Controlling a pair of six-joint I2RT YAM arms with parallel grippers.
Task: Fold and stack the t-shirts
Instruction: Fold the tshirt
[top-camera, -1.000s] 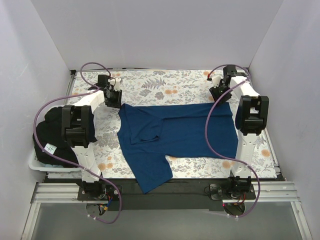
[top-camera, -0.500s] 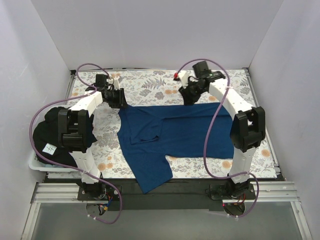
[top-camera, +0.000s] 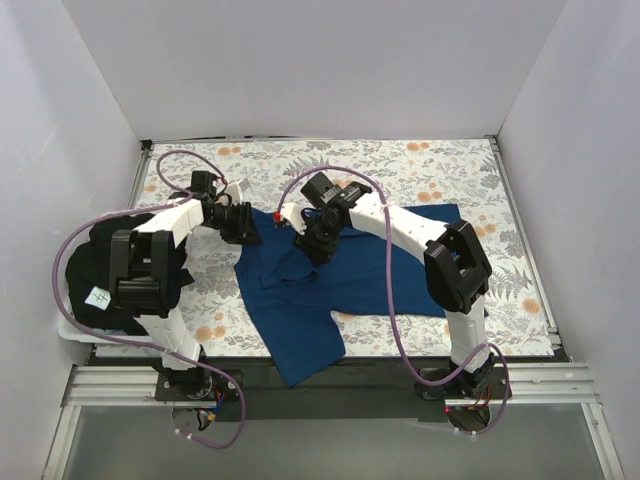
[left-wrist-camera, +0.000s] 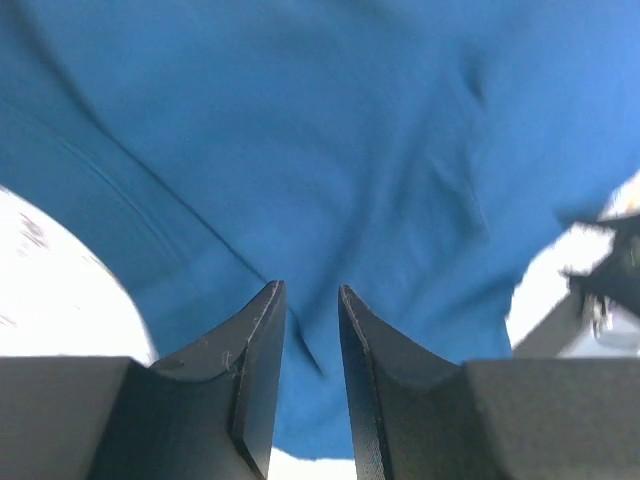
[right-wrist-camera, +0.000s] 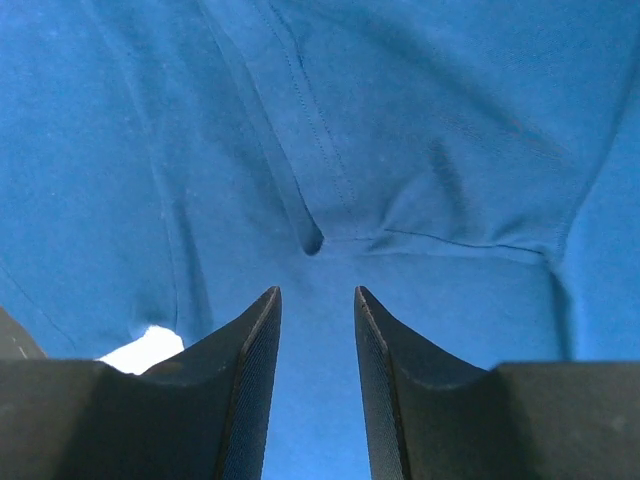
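Note:
A plain dark royal blue t-shirt (top-camera: 385, 265) lies spread on the table, one part hanging over the near edge. My left gripper (top-camera: 246, 226) sits at the shirt's far left corner. In the left wrist view its jaws (left-wrist-camera: 310, 290) stand a narrow gap apart, low over blue cloth (left-wrist-camera: 350, 150). My right gripper (top-camera: 314, 243) hovers over the folded flap near the shirt's left part. It is open (right-wrist-camera: 318, 292), with a stitched seam and a small fold (right-wrist-camera: 312, 240) just ahead and nothing between the fingers. A black t-shirt (top-camera: 95, 265) with a white tag (top-camera: 100, 296) is heaped at the left.
A white floral cloth (top-camera: 330, 165) with grey ferns and orange flowers covers the table. The black heap rests in a white bin (top-camera: 70, 326) at the left edge. White walls close in the left, back and right sides. Purple cables loop over both arms.
The right arm has swung from the far right corner leftward to the shirt's left part. The left gripper has moved nearer and rightward onto the shirt's corner. The shirt has hardly shifted.

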